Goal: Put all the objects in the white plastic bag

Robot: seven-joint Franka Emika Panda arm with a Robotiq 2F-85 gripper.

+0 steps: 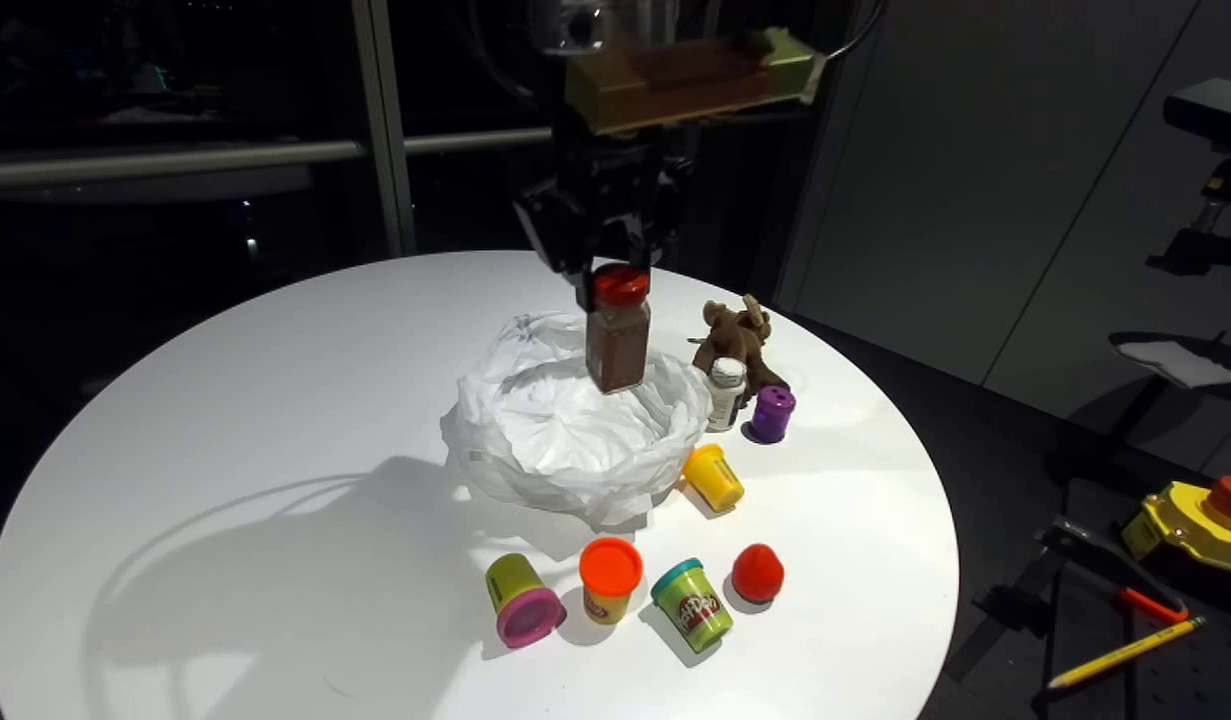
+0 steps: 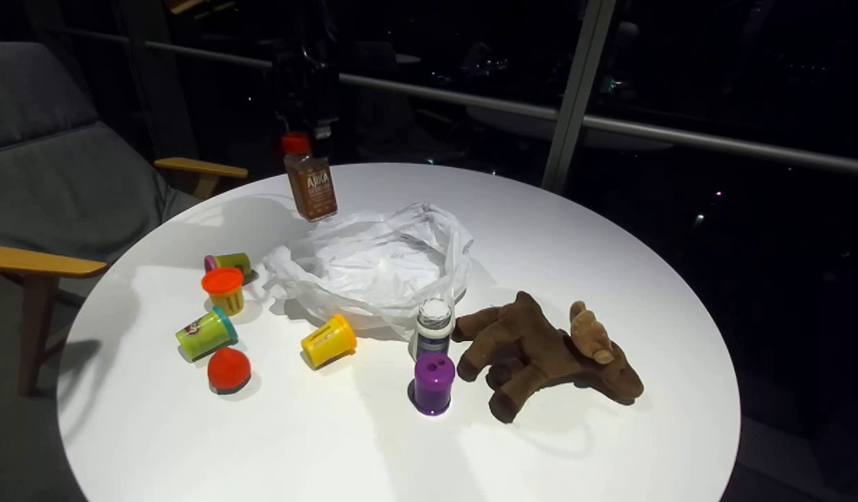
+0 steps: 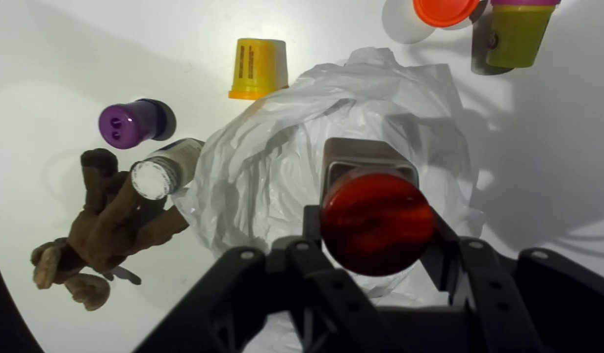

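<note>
Nearest in the wrist view, the pincer (image 3: 375, 223) is clamped from both sides on the capped end of a jar (image 2: 312, 183). By it the jar is held aloft, red cap (image 3: 380, 235) up and base down, the long axis close to upright, with at most a slight lean. Beneath the pincer, it is judged, the white plastic bag (image 1: 580, 490) is placed, its wide, crumpled mouth turned upward and the jar's base pointed into it. On that relation the coming move depends: a lowering is called for more than a sideways shift. The jar is held well above the table, but how well it is centred within the rim cannot be told; the rim could be caught and dragged by the base.

Farther out on the surface (image 2: 554, 467), a white-capped bottle (image 2: 433, 329) is stood just beside the bag, with a purple container (image 2: 433, 383) near it and a brown plush animal (image 2: 540, 345) laid next to the bottle, its head turned away from the bag. A yellow tub (image 2: 329, 341) is laid near the rim, lid toward it. Beyond these are set a pink-lidded tub (image 1: 520, 595) and a teal-lidded tub (image 1: 695, 608), both on their sides, an upright orange-lidded tub (image 1: 610, 580) and a red rounded toy (image 1: 758, 574).
</note>
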